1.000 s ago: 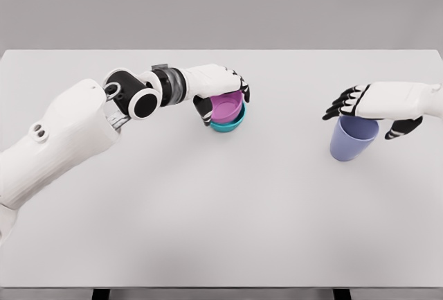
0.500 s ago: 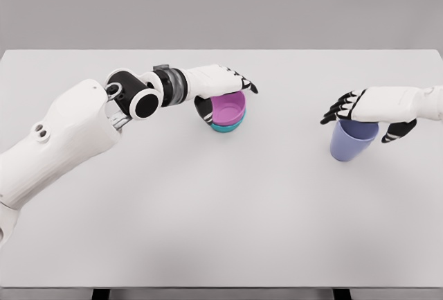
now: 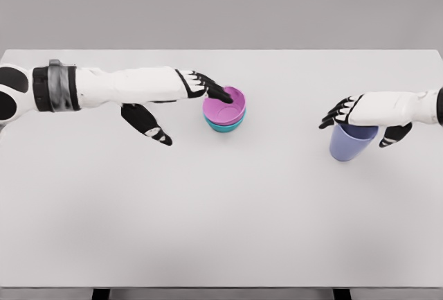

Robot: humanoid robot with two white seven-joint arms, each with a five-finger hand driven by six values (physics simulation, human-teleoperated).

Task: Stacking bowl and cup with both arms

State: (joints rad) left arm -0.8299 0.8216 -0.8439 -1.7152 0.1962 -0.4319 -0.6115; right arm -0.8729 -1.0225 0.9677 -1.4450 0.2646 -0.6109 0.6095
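Observation:
A pink bowl [image 3: 225, 104] sits nested upright in a teal bowl [image 3: 225, 126] just left of the table's middle, toward the back. My left hand [image 3: 187, 109] is open and flat. Its fingertips [image 3: 220, 95] reach over the pink bowl's left rim, and its thumb [image 3: 151, 128] hangs well to the left, holding nothing. A lavender-blue cup [image 3: 351, 144] stands upright at the right. My right hand [image 3: 362, 125] hovers over the cup's rim with fingers spread to the left and thumb down on the right side, not closed on it.
The white table [image 3: 221, 217] spans the whole view, with its front edge at the bottom. The left forearm [image 3: 111, 89] lies stretched across the table's left rear. Bare tabletop lies between the bowls and the cup.
My left hand let go of the pink bowl, which now rests level in the teal one. The arm straightened and the hand opened flat. My right hand barely shifted above the cup.

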